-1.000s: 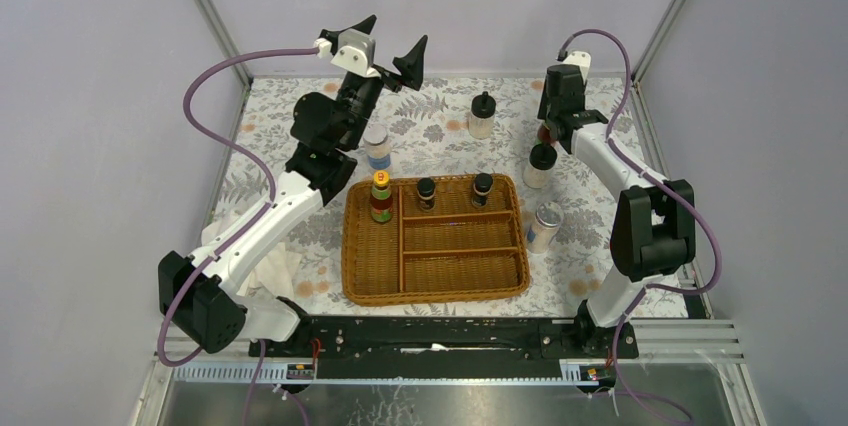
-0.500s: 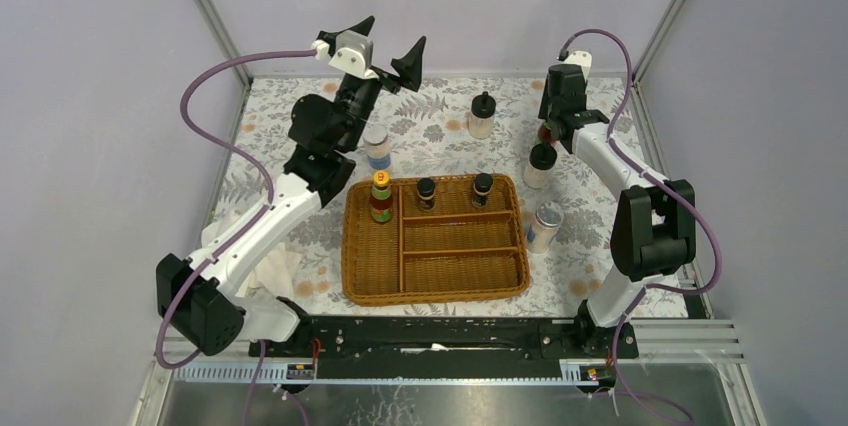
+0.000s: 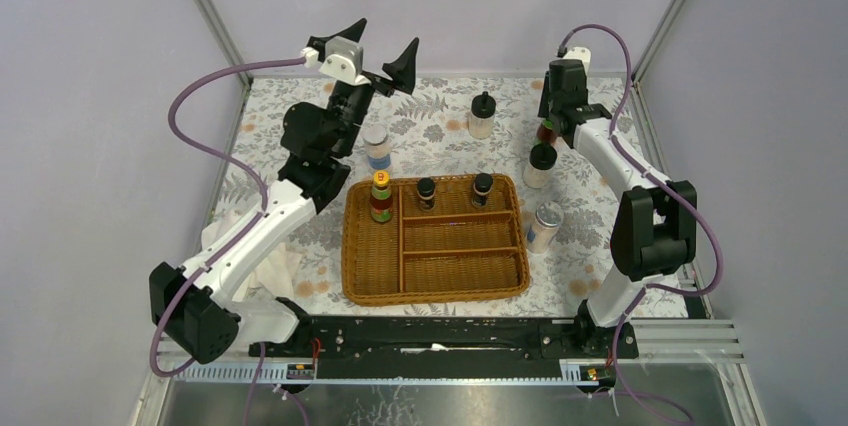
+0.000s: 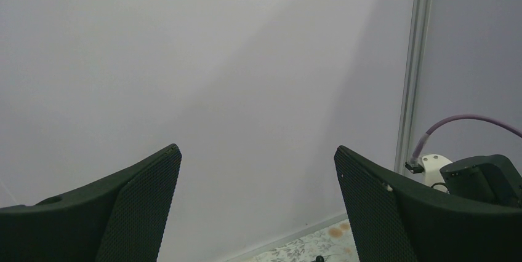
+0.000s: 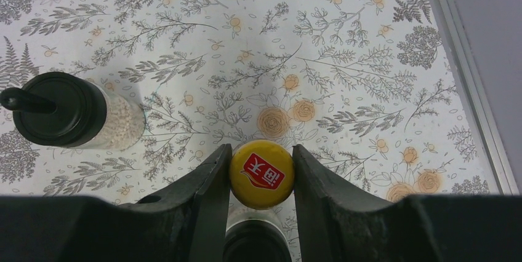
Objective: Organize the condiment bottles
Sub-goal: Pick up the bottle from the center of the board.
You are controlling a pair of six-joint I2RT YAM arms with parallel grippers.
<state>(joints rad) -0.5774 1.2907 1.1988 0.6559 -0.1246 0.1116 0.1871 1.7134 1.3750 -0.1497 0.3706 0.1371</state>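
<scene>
Right wrist: right gripper (image 5: 261, 152) tight around yellow-capped bottle (image 5: 261, 174); left gripper (image 4: 256, 149) spread, aloft.

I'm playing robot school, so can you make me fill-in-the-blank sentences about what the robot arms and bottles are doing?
The right tool is shut on a bottle whose cap is ___.
The left tool is up in the air, wide ___ and empty.
The number of bottles standing in the wicker basket is ___.
Missing words: yellow, open, three.
</scene>
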